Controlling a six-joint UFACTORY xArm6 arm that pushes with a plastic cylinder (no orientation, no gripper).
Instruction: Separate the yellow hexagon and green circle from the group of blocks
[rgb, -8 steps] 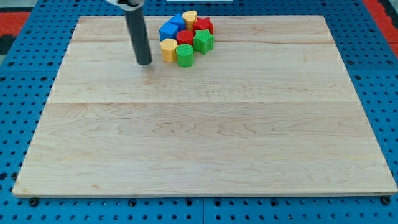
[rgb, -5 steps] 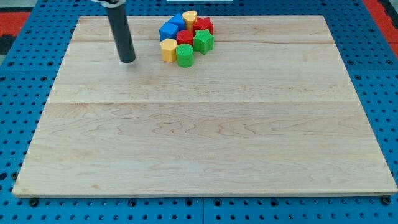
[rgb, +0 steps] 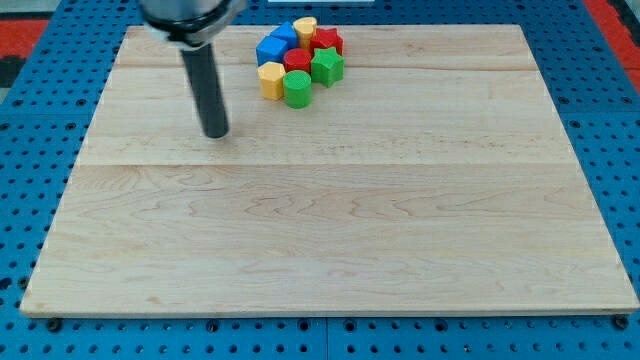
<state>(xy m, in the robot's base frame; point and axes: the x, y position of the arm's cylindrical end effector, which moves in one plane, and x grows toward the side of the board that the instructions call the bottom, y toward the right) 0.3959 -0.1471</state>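
My tip is now sitting farther from the cluster than a moment ago, touching nothing. The yellow hexagon and green circle are remaining unseparated near the desk's top.

Pale wood-grain board is sitting on a blue pegboard table, red showing at the table's corners. On the board: yellow hexagon, green circle, green star, red blocks, blue blocks, another yellow block. Dark, near-black rod ending at my tip.
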